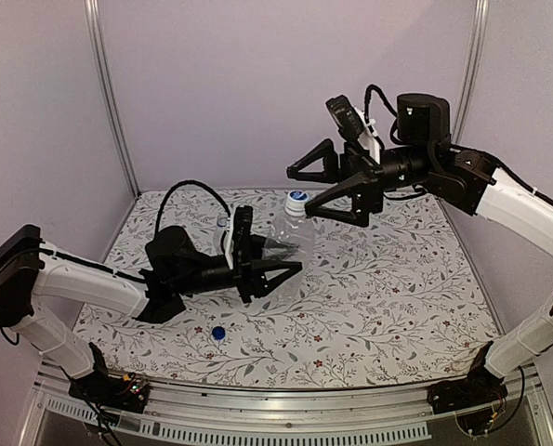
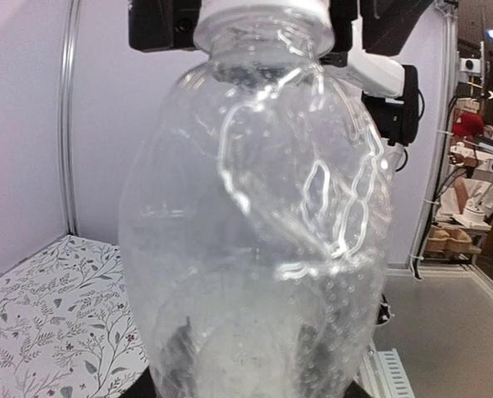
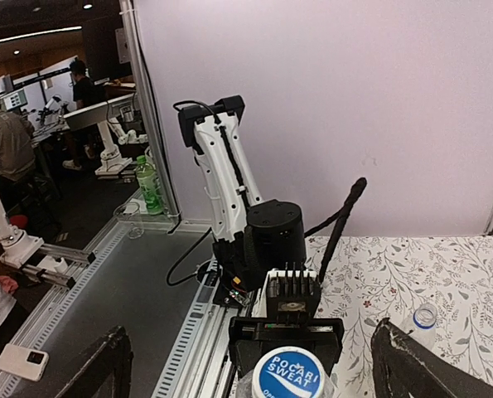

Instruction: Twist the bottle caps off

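**Item: plain bottle, cap removal, second of two**

- **Step in hand:** judged to be the unscrewing of the whitish-blue cap (image 1: pixel 297 198), which sits on the neck of the plain bottle (image 1: pixel 290 243). The other cap looks done. A solid blue cap (image 1: pixel 218 332) lies loose on the table (image 1: pixel 397 297), near and left of the plain bottle. The labelled bottle (image 1: pixel 222 222) stands just behind and left of it, its mouth open in the right wrist view.
- **Plain bottle:** upright, roughly mid-table.
- **Left gripper (image 1: pixel 297 258):** closed narrow on the plain bottle's lower body, holding it steady. Its dark fingers show only through the clear wall in the left wrist view.
- **Right gripper (image 1: pixel 298 191):** at the bottle's top, jaws spread wide. Its fingers (image 3: pixel 105 365) stand either side of the cap and apart from it. It holds nothing.
- **Next move calls for:** the right jaws to close squarely on the small cap and turn it loose. The left grip must stay firm so that the thin bottle neither spins nor crumples.
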### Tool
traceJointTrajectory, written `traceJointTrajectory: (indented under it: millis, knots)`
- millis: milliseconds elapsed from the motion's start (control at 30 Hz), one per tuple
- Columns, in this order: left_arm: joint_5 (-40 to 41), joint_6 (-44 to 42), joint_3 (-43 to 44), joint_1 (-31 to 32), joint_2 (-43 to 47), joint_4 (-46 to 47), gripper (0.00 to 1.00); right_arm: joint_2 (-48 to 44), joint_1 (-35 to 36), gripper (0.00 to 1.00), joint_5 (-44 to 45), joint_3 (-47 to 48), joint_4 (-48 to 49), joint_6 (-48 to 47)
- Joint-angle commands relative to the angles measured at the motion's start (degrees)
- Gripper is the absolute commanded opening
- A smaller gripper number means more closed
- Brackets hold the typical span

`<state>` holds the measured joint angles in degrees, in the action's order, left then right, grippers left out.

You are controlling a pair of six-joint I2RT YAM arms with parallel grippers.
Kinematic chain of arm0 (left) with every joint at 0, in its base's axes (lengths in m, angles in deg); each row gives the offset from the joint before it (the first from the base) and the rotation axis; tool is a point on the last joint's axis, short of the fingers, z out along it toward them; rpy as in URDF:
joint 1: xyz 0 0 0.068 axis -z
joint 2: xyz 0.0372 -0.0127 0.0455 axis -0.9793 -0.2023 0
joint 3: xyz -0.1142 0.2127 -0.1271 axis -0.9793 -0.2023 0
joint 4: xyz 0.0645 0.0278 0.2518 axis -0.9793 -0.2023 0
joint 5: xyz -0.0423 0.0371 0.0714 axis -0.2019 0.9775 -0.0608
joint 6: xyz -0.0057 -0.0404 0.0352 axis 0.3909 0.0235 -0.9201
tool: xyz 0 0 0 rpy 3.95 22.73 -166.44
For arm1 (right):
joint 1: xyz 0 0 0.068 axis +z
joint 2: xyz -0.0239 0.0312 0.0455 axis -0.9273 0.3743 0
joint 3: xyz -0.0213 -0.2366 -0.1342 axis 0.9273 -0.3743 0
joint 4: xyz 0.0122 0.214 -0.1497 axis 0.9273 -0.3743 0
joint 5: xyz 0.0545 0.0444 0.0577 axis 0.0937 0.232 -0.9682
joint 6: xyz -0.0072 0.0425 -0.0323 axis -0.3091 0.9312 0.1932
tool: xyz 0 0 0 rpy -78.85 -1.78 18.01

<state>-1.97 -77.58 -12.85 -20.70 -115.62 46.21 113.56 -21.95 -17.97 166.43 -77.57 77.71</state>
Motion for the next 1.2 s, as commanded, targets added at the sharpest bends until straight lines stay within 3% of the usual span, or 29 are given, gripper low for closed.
traceJointTrajectory:
  millis: [0, 133, 367, 667, 1167]
  knots:
    - [7.4, -0.9, 0.3, -0.2, 1.7, -1.5, 0.39, -2.9, -0.2, 0.99, 13.5, -0.8, 3.8, 8.0]
    - [10.1, -0.9, 0.2, 0.2, 1.7, -1.6, 0.39, -3.0, -0.1, 0.99, 25.5, -0.7, 4.1, 12.9]
    - [19.6, -3.4, 2.2, 2.5, 1.6, -6.2, 0.41, -1.9, 2.5, 0.99, 36.4, -0.4, 4.0, 16.8]
    - [24.6, -5.3, 3.6, 3.9, 1.2, -8.4, 0.45, 0.1, 4.7, 0.95, 39.8, -0.7, 1.7, 17.1]
    - [29.9, -5.5, 3.4, 4.2, 2.0, -9.6, 0.49, 0.2, 5.6, 0.72, 40.5, -2.1, 0.3, 16.7]
